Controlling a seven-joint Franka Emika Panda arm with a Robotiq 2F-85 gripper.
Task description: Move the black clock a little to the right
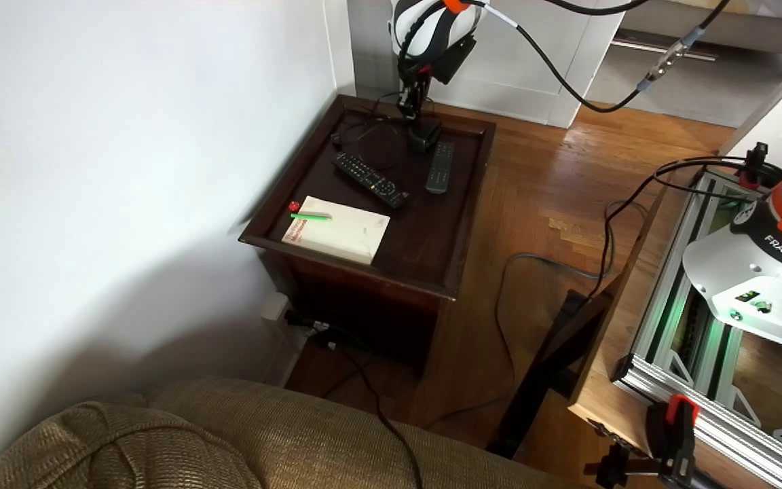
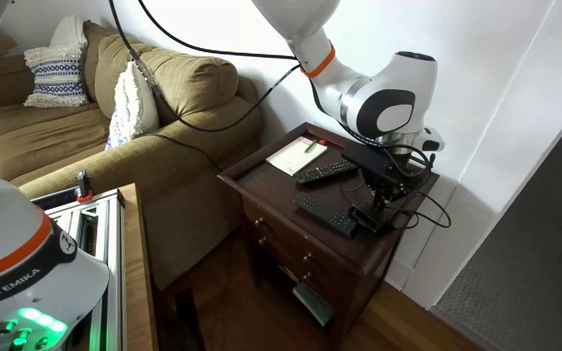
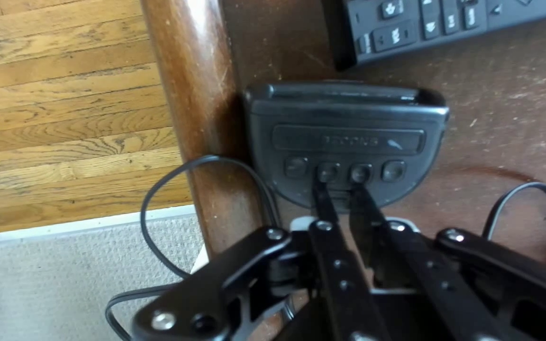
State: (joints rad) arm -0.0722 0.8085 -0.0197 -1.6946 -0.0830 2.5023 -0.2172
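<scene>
The black clock (image 3: 349, 139) sits upright near the raised rim in the wrist view, with faint raised lettering and a row of several buttons on top. It also shows as a small dark box in both exterior views (image 1: 423, 136) (image 2: 366, 218). My gripper (image 3: 340, 184) points down at the clock, its fingertips over the middle buttons. The fingers stand apart by a narrow gap, with nothing seen held between them. Whether the tips touch the clock I cannot tell. The gripper also appears above the clock in both exterior views (image 1: 413, 117) (image 2: 379, 197).
The side table (image 1: 462, 231) has a raised rim (image 3: 206, 104) close beside the clock. One remote (image 1: 440, 168) lies right by the clock, another (image 1: 368, 178) farther off. A notepad (image 1: 343, 234) bears a green pen (image 1: 311, 216). Thin cables (image 3: 159, 199) run around the clock.
</scene>
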